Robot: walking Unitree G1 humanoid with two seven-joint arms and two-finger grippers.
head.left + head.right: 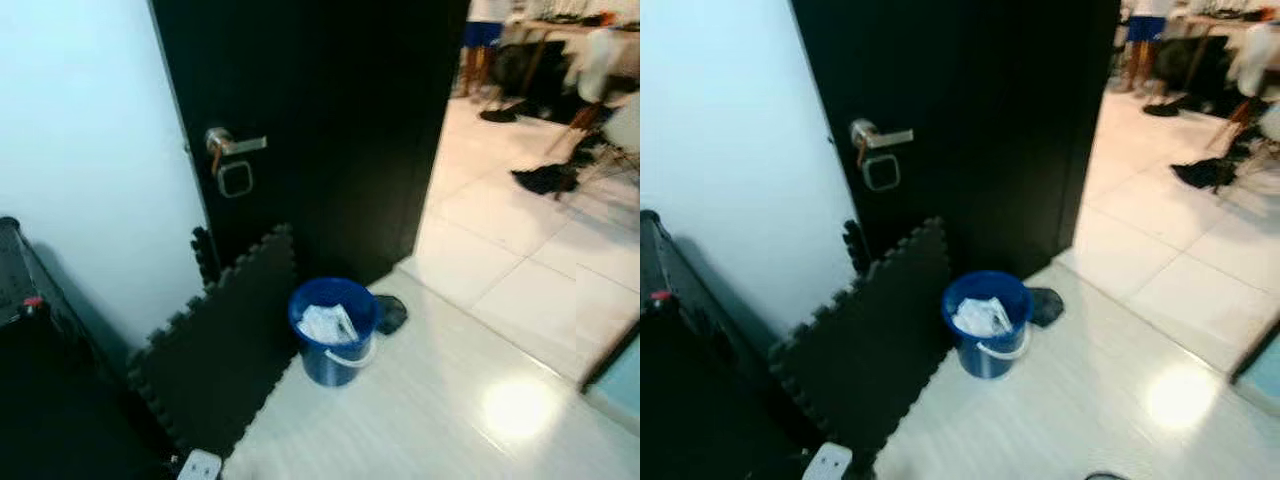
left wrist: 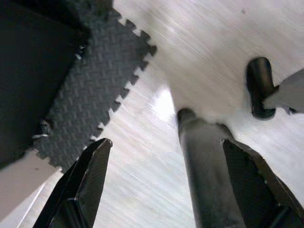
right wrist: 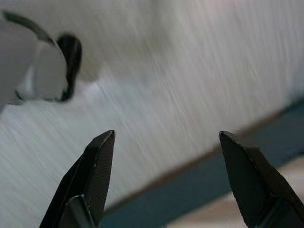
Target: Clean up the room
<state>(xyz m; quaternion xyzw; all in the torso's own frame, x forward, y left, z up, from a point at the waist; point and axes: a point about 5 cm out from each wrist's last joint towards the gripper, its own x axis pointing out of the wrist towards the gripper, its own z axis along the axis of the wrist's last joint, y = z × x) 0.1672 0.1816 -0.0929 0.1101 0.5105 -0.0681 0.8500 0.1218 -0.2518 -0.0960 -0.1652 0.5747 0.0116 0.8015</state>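
Note:
A blue bucket (image 1: pixel 333 330) with a white handle stands on the pale floor by the black door (image 1: pixel 320 120), holding crumpled white paper (image 1: pixel 328 323). A dark rag (image 1: pixel 391 314) lies just right of the bucket. In the left wrist view my left gripper (image 2: pixel 175 156) hangs open over the floor, beside the edge of a black foam mat (image 2: pixel 90 90). The right wrist view has my right gripper (image 3: pixel 166 156) open above bare floor, nothing between its fingers.
Black interlocking foam mat (image 1: pixel 225 340) leans against the wall left of the bucket. A dark case (image 1: pixel 30 330) stands at far left. A white object (image 1: pixel 200 465) lies at the mat's foot. Beyond the doorway are tiled floor, dark clothes (image 1: pixel 545 178) and furniture.

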